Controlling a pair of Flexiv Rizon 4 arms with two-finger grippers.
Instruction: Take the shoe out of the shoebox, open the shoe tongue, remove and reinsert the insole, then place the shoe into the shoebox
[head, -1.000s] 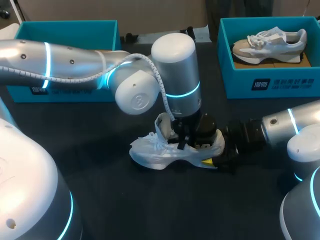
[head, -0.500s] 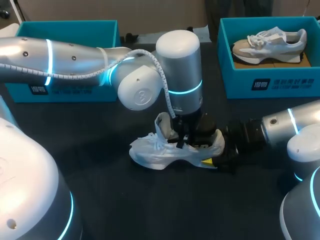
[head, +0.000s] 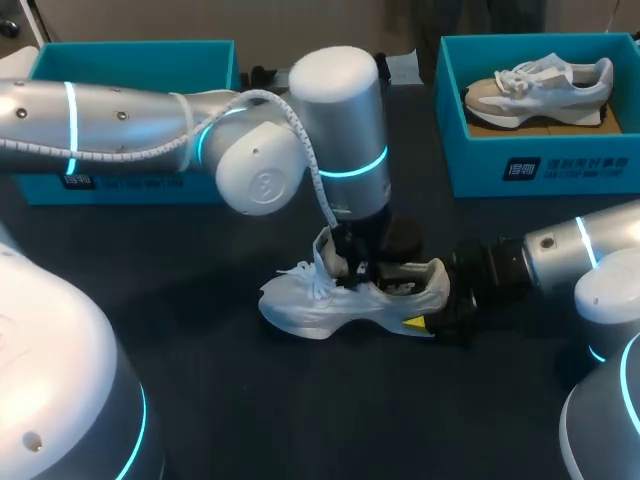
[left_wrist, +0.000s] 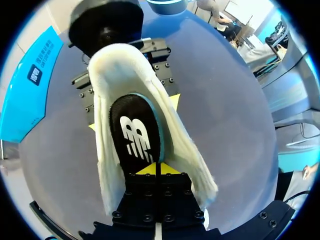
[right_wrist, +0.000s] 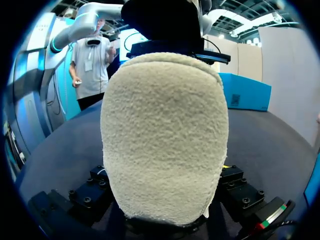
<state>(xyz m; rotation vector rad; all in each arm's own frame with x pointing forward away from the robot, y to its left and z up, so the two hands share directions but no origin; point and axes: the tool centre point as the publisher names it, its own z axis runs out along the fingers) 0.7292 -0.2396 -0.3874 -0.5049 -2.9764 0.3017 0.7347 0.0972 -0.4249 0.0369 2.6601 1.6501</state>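
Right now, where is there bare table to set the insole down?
Bare table in front of the white shoe, between my two bases, and beside its toe, toward the left shoebox. Crowded at the heel: left arm above, right arm beside.

white sneaker (head: 335, 305) with a cream fleecy heel. its insole (left_wrist: 135, 132) is black with a white striped mark and what looks like a teal edge. left shoebox (head: 130, 60) and right shoebox (head: 480, 160) are teal. the boxed sneaker (head: 540, 85) is beige and white. tabletop (head: 300, 410) black.

Fleecy cloth shoe (right_wrist: 165, 135), matt black insole (left_wrist: 135, 135), glossy silver left arm (head: 340, 130)
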